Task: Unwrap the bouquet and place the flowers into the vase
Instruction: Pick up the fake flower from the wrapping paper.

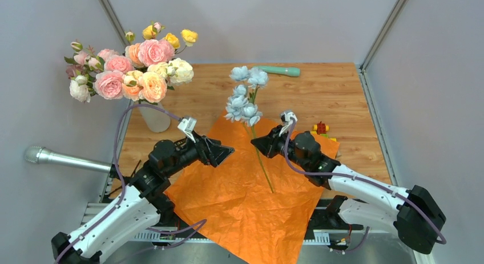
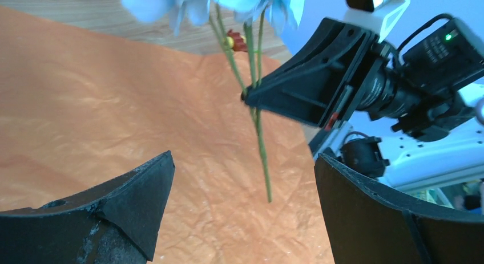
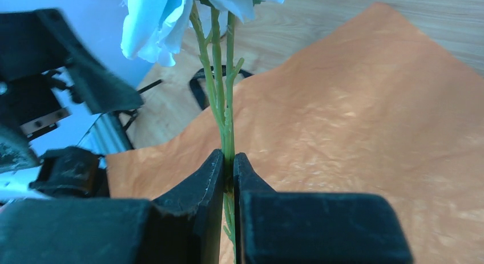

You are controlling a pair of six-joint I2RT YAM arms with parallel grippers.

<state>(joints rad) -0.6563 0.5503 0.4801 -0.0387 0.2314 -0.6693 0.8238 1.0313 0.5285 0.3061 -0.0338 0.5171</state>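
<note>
right gripper [image 3: 228, 164] pinching blue flower stem [image 3: 227, 121] over paper [image 1: 245, 212]; left gripper [image 2: 242, 158] fingers wide apart, empty, just beside it.

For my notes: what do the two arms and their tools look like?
The left arm and right arm have white links and black joints; a purple cable runs along each. The left tool and right tool each have two black wedge-shaped fingers under a white bracket.

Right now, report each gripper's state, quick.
Left gripper: open, holding nothing.
Right gripper: closed on the pale blue flower by its stem.
</note>
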